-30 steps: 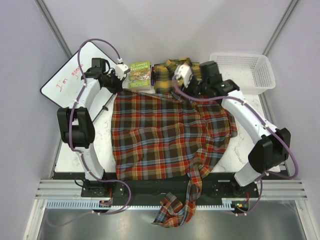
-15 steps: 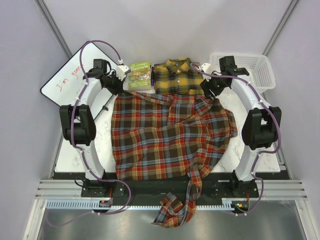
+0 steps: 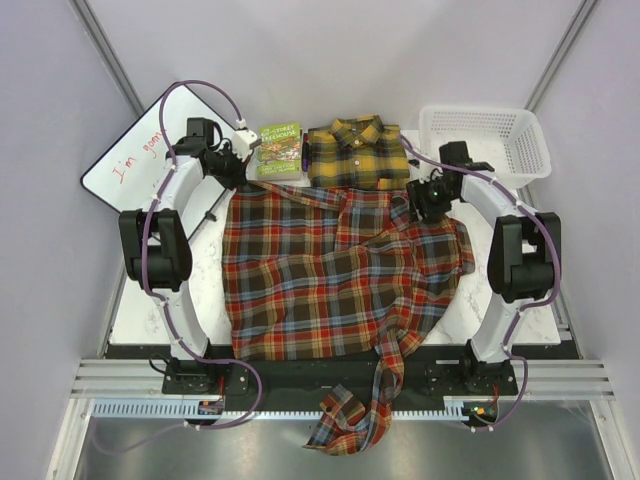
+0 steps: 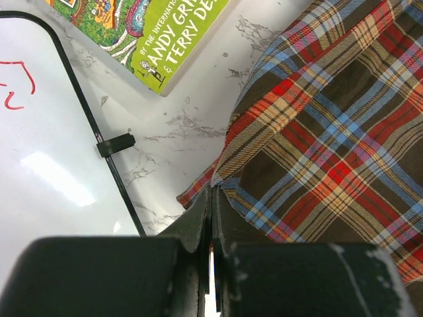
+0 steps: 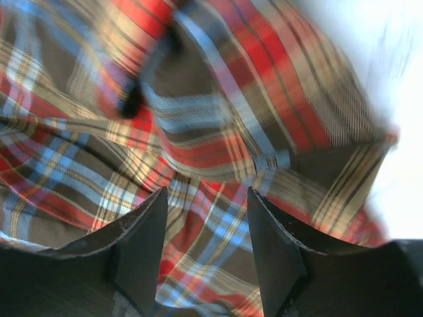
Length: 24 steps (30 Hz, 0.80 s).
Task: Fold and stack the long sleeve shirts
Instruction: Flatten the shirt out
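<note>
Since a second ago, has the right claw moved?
Yes. The right claw swung off the yellow shirt, rightward toward the basket and a little nearer, and now hangs open over the red shirt's far right corner.

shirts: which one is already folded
The yellow and black shirt, a neat rectangle beside the green book; the red-brown shirt lies spread out.

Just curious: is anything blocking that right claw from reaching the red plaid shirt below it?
Nothing visible does. The right gripper hangs open directly over the red-brown shirt, with only that cloth beneath it.
</note>
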Tool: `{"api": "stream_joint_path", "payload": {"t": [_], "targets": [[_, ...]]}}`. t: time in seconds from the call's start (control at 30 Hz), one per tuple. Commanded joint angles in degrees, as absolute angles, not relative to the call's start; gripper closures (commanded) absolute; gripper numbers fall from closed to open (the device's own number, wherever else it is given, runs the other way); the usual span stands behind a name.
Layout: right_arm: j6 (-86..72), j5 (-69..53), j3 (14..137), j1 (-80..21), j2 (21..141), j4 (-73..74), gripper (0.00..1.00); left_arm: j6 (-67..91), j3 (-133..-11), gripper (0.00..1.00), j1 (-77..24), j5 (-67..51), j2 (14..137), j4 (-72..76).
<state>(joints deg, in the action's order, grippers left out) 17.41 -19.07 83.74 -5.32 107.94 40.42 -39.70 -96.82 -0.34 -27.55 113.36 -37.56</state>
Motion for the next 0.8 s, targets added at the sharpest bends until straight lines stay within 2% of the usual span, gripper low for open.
{"api": "stream_joint_path", "payload": {"t": [0.0,0.13,0.37,0.63,0.77], "targets": [[0.1,-23.8,76.5,-1.4,102.4,30.2,0.37,-38.5,-97.6,0.98,-0.1,-28.7,112.2,-36.5],[-9.0,-26.4,72.9,-0.3,102.8,24.5,0.33,-38.2,-97.5,0.98,-0.1,-28.8,112.2,-36.5],[-17.1,-32.6,71.8,-0.3,106.2,17.3,0.34,-38.1,-97.4,0.98,-0.1,-28.6,112.3,-36.2],[-21.0,-32.6,72.2,2.8,110.2,16.3,0.37,-38.5,-97.2,0.98,1.8,-28.4,112.5,-36.1],[-20.7,-31.7,68.7,5.2,107.2,15.8,0.36,-38.8,-96.7,0.98,2.0,-28.6,112.3,-36.1]]}}
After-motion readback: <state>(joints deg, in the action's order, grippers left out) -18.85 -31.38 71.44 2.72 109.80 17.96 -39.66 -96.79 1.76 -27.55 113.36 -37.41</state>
